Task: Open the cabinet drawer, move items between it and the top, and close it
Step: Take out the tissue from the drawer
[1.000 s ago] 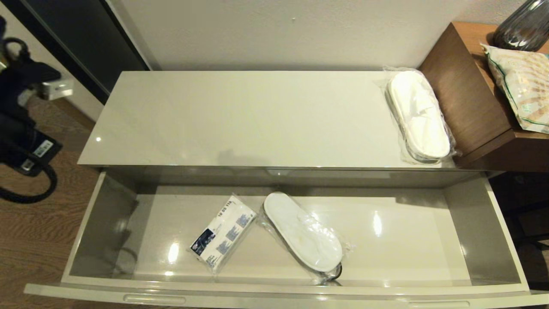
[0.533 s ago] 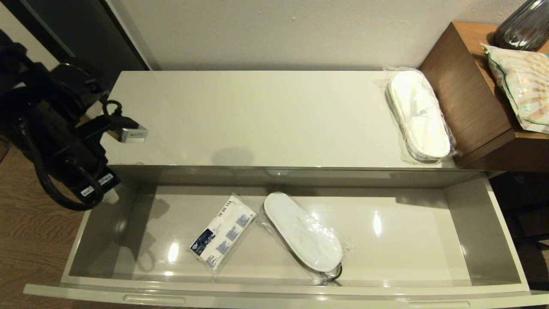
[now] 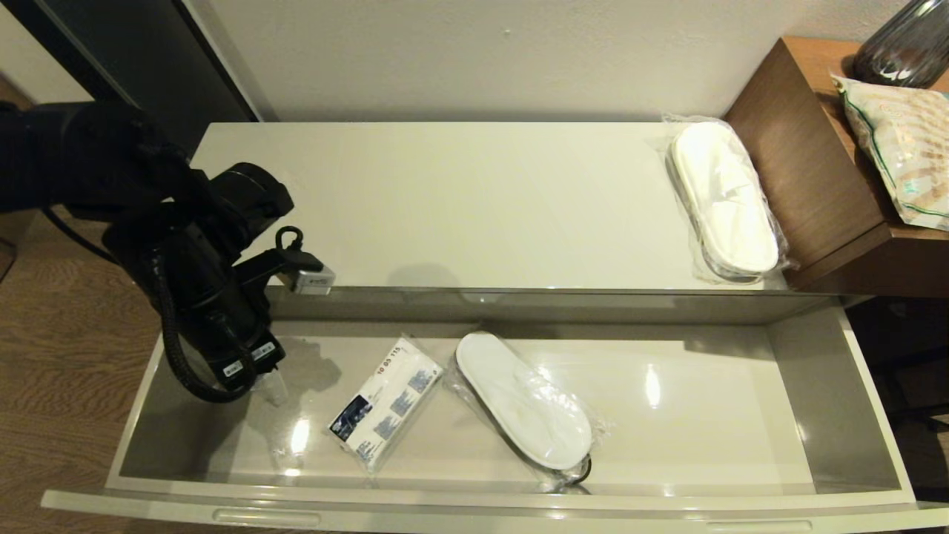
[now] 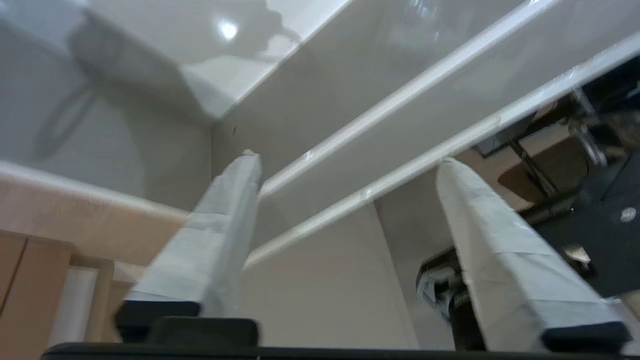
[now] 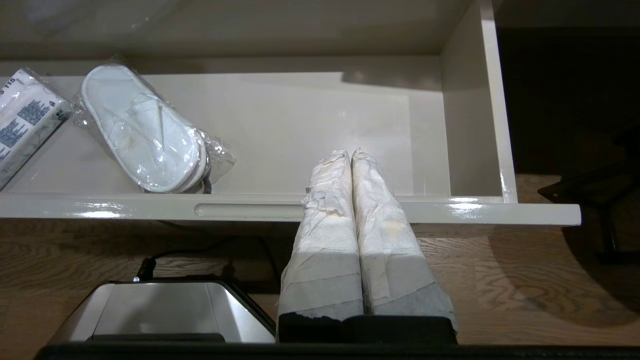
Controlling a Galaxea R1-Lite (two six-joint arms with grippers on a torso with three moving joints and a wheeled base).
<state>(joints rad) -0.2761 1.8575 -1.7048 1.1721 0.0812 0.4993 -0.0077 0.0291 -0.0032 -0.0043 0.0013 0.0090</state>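
Left hand [image 4: 345, 165] open, empty, over the drawer [image 3: 185, 386] left end; packet [image 3: 385, 404] just to its right, slippers [image 3: 523, 400] beyond. Packet looks light, soft, slippery wrap: pinch across its narrow middle. Right hand [image 5: 352, 155] closed, parked before the drawer front.

Left gripper [image 3: 268, 386] over open cabinet drawer [image 3: 875, 445] left end, near packet [image 3: 385, 404]

Glossy, reflective drawer [image 3: 830, 415] floor; crinkly clear plastic wraps the slippers [image 3: 523, 400]; beside them, a printed plastic packet [image 3: 385, 404].
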